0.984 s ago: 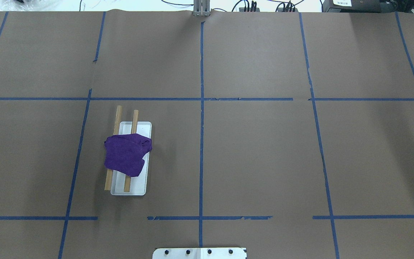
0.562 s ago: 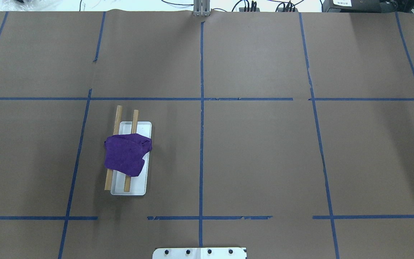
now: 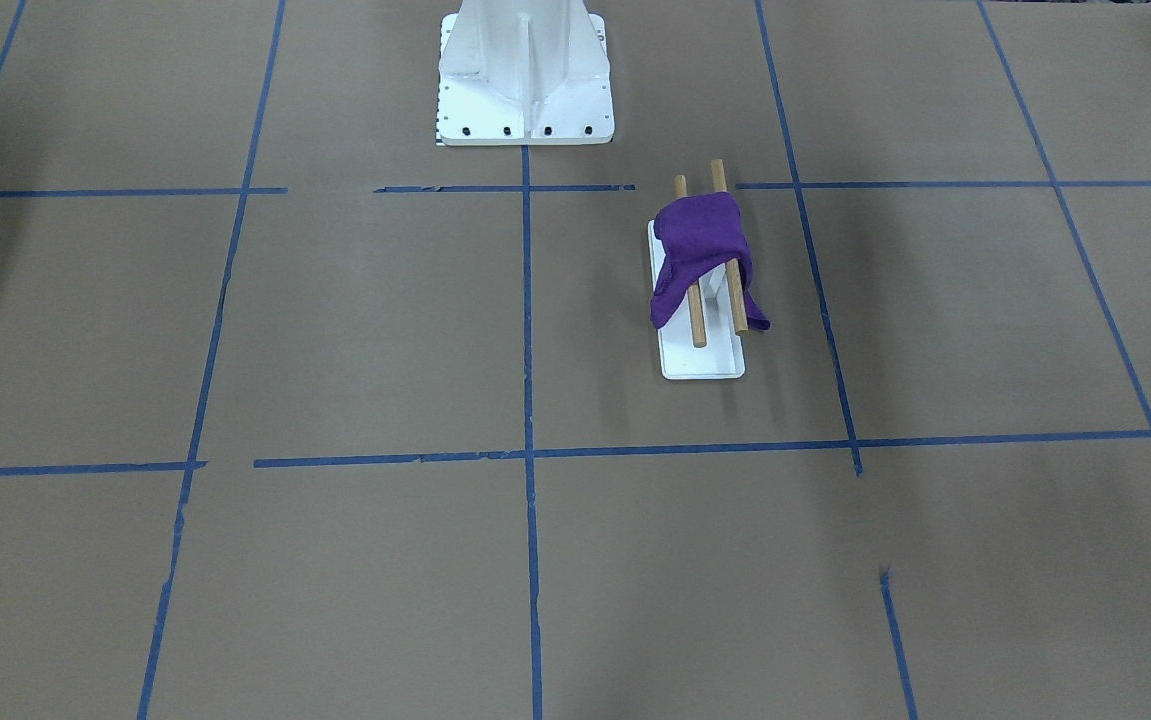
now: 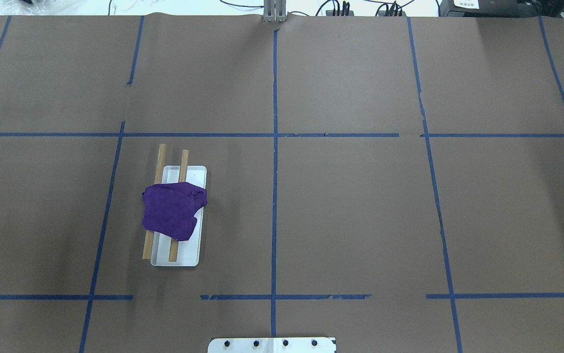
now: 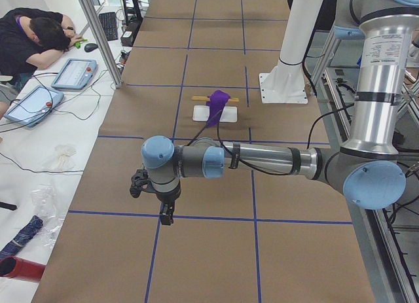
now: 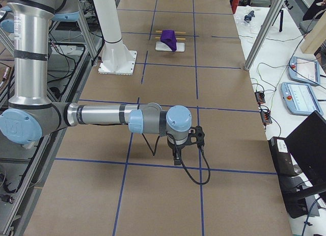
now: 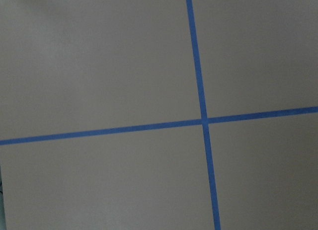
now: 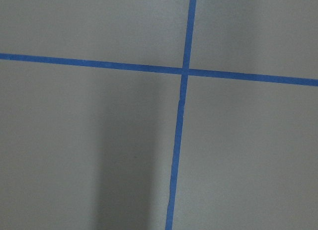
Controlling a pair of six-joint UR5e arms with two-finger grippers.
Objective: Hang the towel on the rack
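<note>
Purple towel (image 4: 173,210): soft, light, limp; we see it draped, bunched, over both dowels (image 4: 157,159) of the rack (image 4: 191,251).
Hold: we judge the hanging corner (image 3: 753,312) easiest to pinch.
Left gripper (image 5: 166,218): well apart from the rack; we cannot tell its opening.
Right gripper (image 6: 176,159): likewise.

The towel (image 4: 171,211) is showing deep purple, the rack (image 4: 194,174) white (its dowels (image 4: 161,159) brown); blue tape lines (image 4: 275,196) are gridding the brown surface (image 4: 360,220).

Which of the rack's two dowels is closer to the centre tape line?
The right-hand dowel, on the robot's right of the pair; the left-hand dowel lies beyond it.
</note>
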